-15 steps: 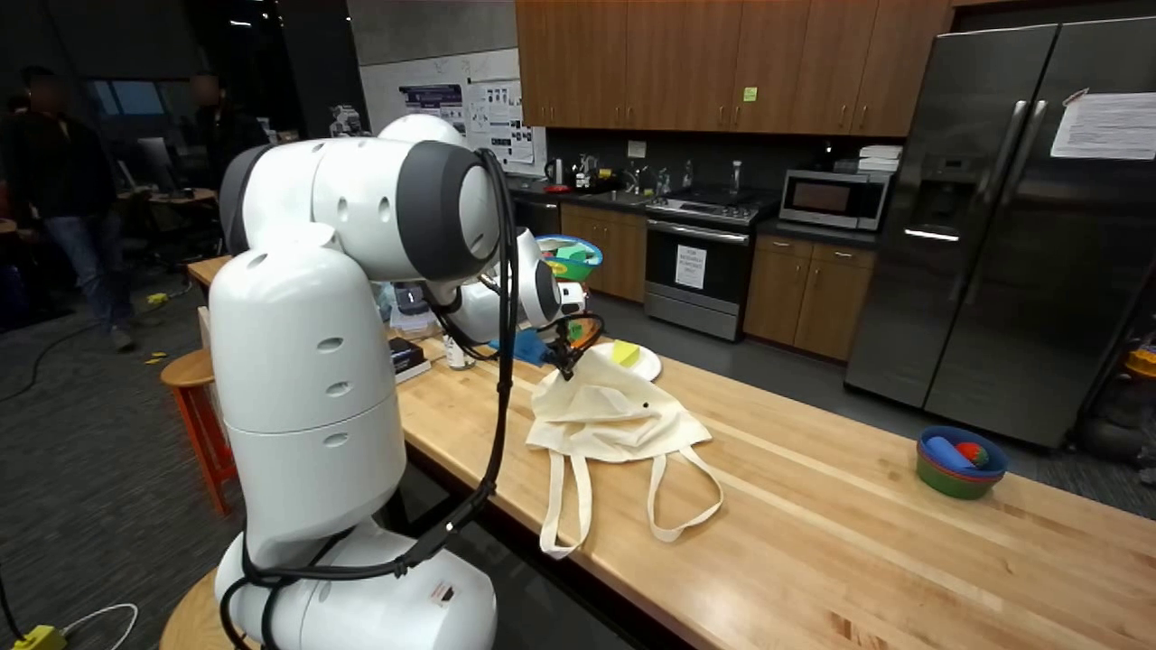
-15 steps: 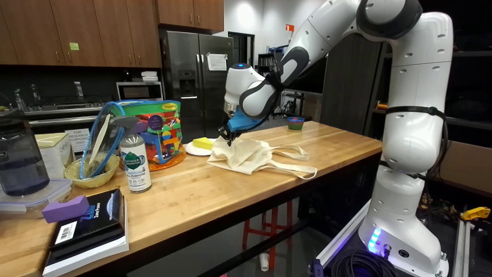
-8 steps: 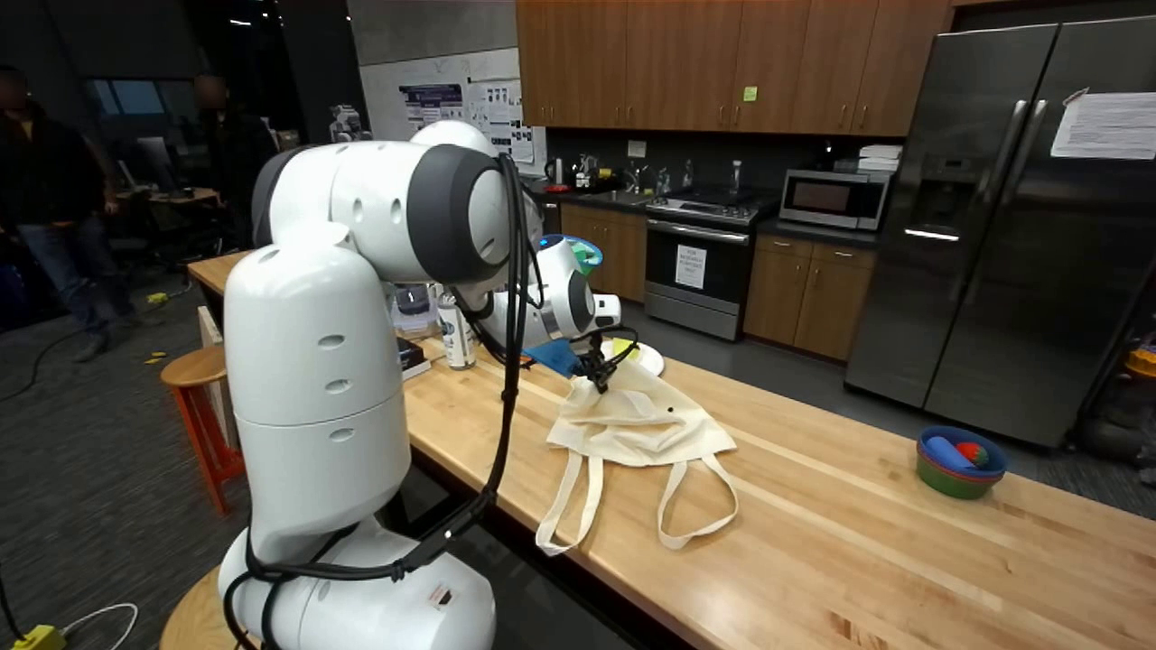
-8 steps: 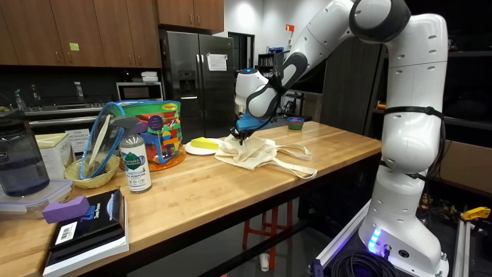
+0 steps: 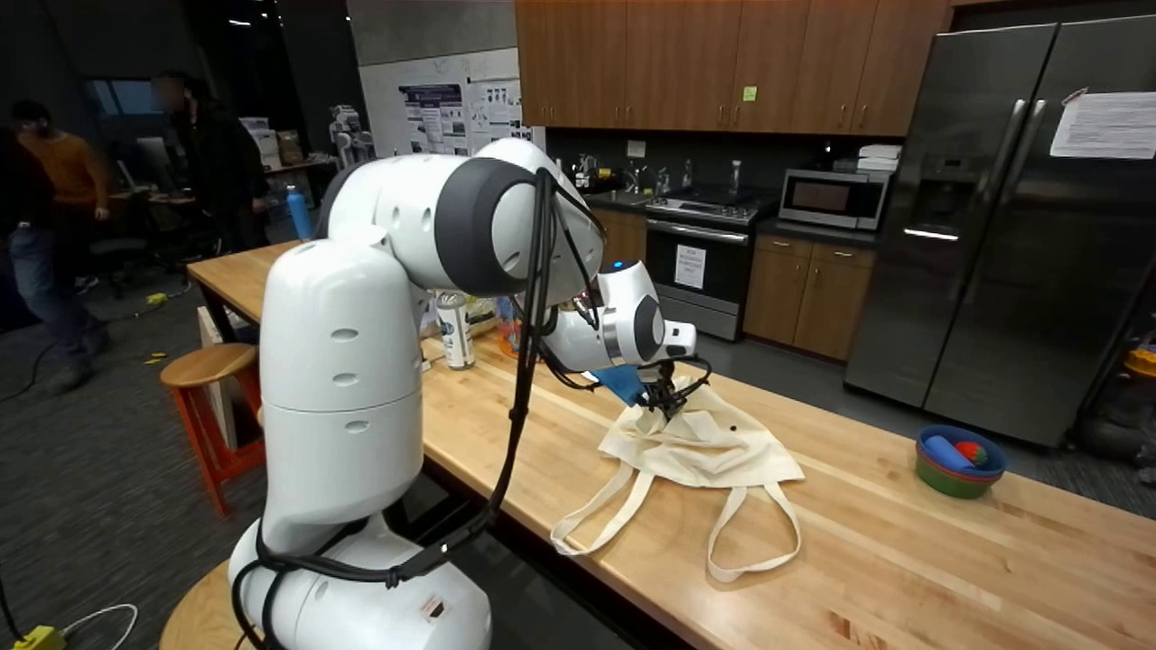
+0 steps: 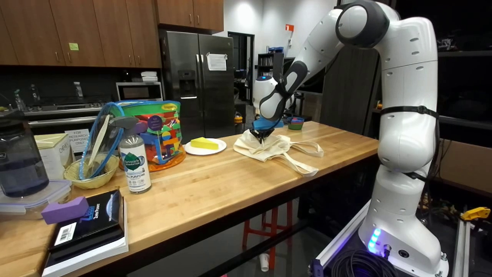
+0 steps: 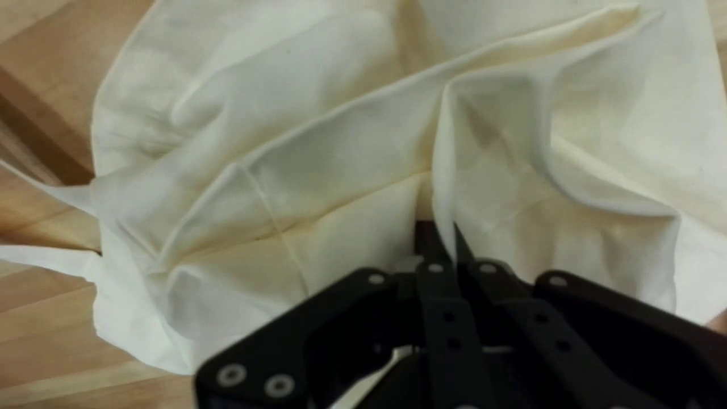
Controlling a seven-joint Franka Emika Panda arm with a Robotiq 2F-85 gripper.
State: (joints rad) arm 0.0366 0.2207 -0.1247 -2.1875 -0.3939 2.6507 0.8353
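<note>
Grip: I have the gripper [image 7: 446, 244] pinching a raised fold of the cloth bag [image 5: 713, 456], probably because a ridge offers purchase on limp fabric | Bag: crumpled on the wooden table [image 5: 867, 524] | Near bag: plate [image 6: 209, 152] bearing yellow block [image 6: 204, 143]; well apart, bowls [image 5: 959, 485] | Room: cupboards [image 5: 686, 63], fridge [image 6: 218, 104] beyond bag

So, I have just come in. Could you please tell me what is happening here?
A white robot arm has its gripper closed on a fold of a cream cloth bag. The bag is rumpled, and most of it lies on the wooden table, its two straps spread out loosely. Nearby, a yellow block sits on a white plate, and a stack of bowls stands elsewhere on the table.
</note>
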